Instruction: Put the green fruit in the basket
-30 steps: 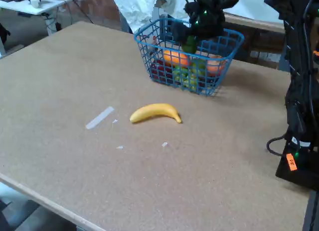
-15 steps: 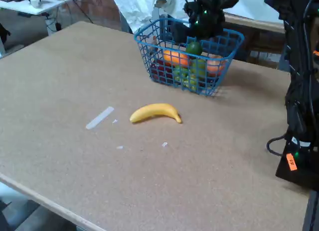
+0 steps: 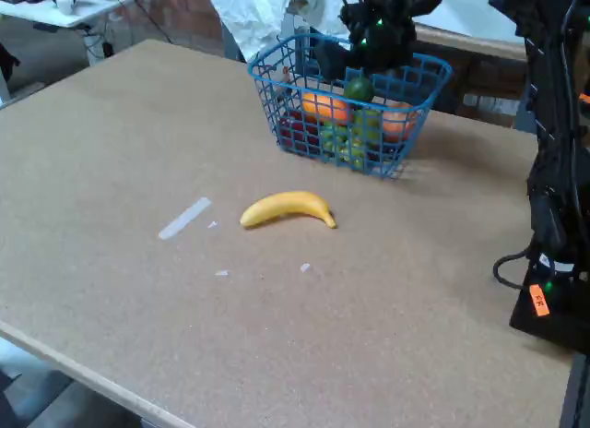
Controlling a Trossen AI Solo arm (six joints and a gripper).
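- Fixed view, nearest first: a yellow banana [image 3: 289,208] lies on the brown table [image 3: 138,124], with a strip of tape [image 3: 184,218] to its left.
- Farther back stands the blue basket [image 3: 277,124], holding an orange fruit [image 3: 324,106] and pale green grapes [image 3: 346,144].
- The green fruit [image 3: 359,89] rests inside the basket, atop the other fruit.
- Just above it hangs the black gripper [image 3: 378,41]; its jaws are wide apart.

A big brown cork-like table [image 3: 138,133] holds a blue wire basket [image 3: 387,156] under the gripper [image 3: 369,61], a yellow banana [image 3: 288,208] nearer the camera than it, and a pale strip [image 3: 184,218].
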